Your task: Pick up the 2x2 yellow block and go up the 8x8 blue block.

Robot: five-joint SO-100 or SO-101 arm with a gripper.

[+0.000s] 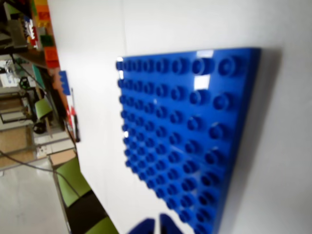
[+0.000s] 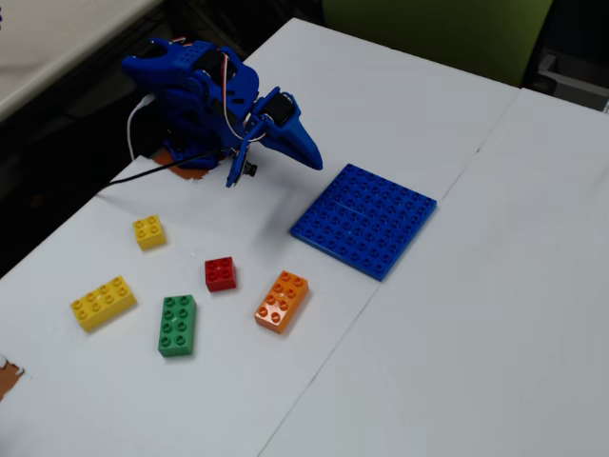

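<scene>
The 2x2 yellow block (image 2: 148, 231) lies on the white table at the left of the fixed view, clear of the arm; the wrist view does not show it. The 8x8 blue block (image 2: 364, 219) lies flat at the table's middle and fills about a third of the wrist view (image 1: 185, 136). My blue gripper (image 2: 312, 157) hangs folded near the arm's base, above the table to the left of the baseplate. Its fingertips sit close together with nothing between them. In the wrist view only the two tips of the gripper (image 1: 157, 225) show, at the bottom edge.
A red brick (image 2: 220, 273), an orange brick (image 2: 282, 300), a green brick (image 2: 178, 325) and a longer yellow brick (image 2: 103, 303) lie at the front left. The arm's base (image 2: 186, 105) stands at the table's far left edge. A seam runs across the table beside the baseplate.
</scene>
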